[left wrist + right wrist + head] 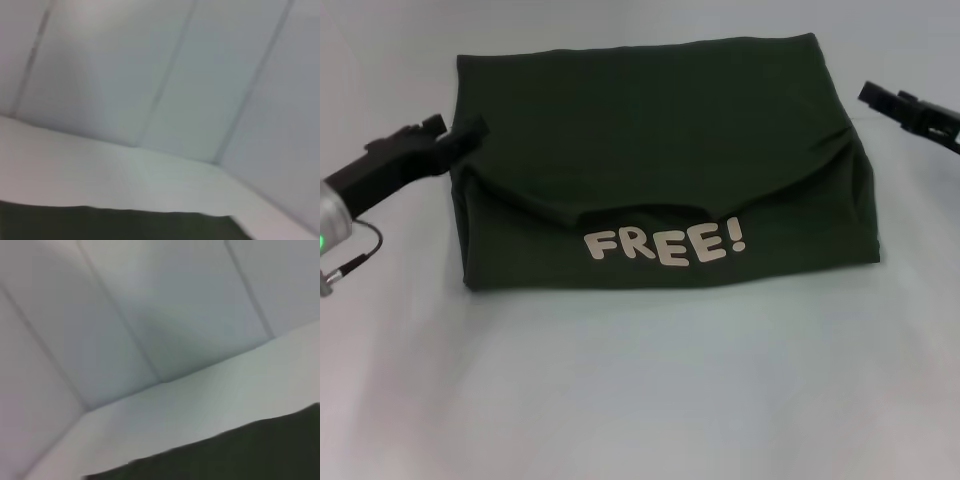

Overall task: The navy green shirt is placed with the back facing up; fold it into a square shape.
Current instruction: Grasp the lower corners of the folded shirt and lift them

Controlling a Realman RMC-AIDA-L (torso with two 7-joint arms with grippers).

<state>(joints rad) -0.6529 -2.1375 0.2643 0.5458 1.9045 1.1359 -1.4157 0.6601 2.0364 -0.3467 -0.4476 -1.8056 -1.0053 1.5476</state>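
The navy green shirt [650, 130] lies folded into a rough rectangle in the middle of the white table [640, 400]. Its near flap shows cream "FREE!" lettering [665, 245], and a curved fold edge runs just above the letters. My left gripper [458, 128] hovers at the shirt's left edge, open and holding nothing. Off the shirt's far right corner, my right gripper [885, 97] is open and apart from the cloth. Each wrist view catches a dark strip of the shirt [125, 225] [240, 455] at the picture's edge.
White tabletop surrounds the shirt on all sides. Both wrist views show a pale panelled wall [175, 75] [150, 315] behind the table's far edge. A cable [355, 255] loops under my left arm.
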